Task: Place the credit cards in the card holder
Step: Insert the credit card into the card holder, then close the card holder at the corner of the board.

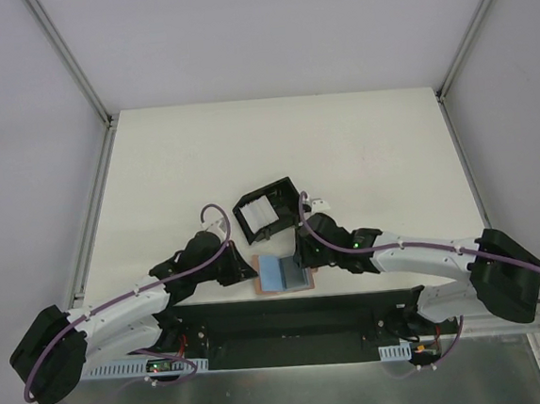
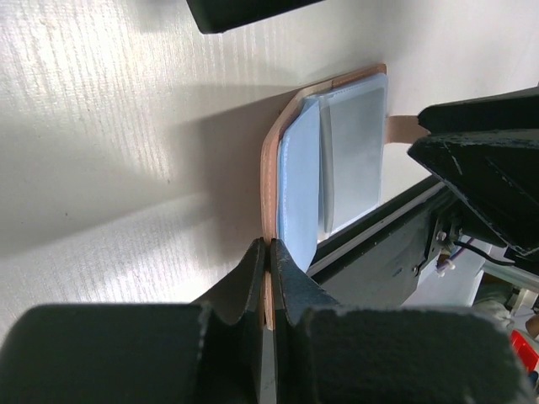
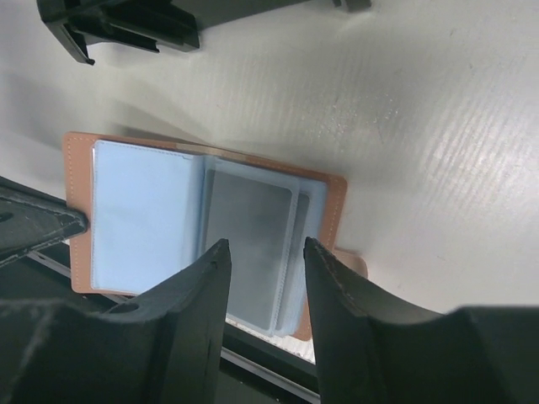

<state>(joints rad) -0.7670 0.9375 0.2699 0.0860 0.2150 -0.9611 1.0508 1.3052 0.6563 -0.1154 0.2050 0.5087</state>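
The left claw (image 2: pixel 268 252) pinches the card holder (image 2: pixel 266 168) by its cover to keep it open; the right claw (image 3: pixel 265 252) hangs spread (empty) over the grey card (image 3: pixel 248 231).

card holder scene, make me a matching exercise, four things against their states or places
Things:
1. left gripper
2. right gripper
3. card holder
4. black box

States or places:
a. open, above the grey card
b. lying open
c. shut on the card holder's edge
d. just beyond the card holder in the top view

Pairs: 1-c, 2-a, 3-b, 4-d
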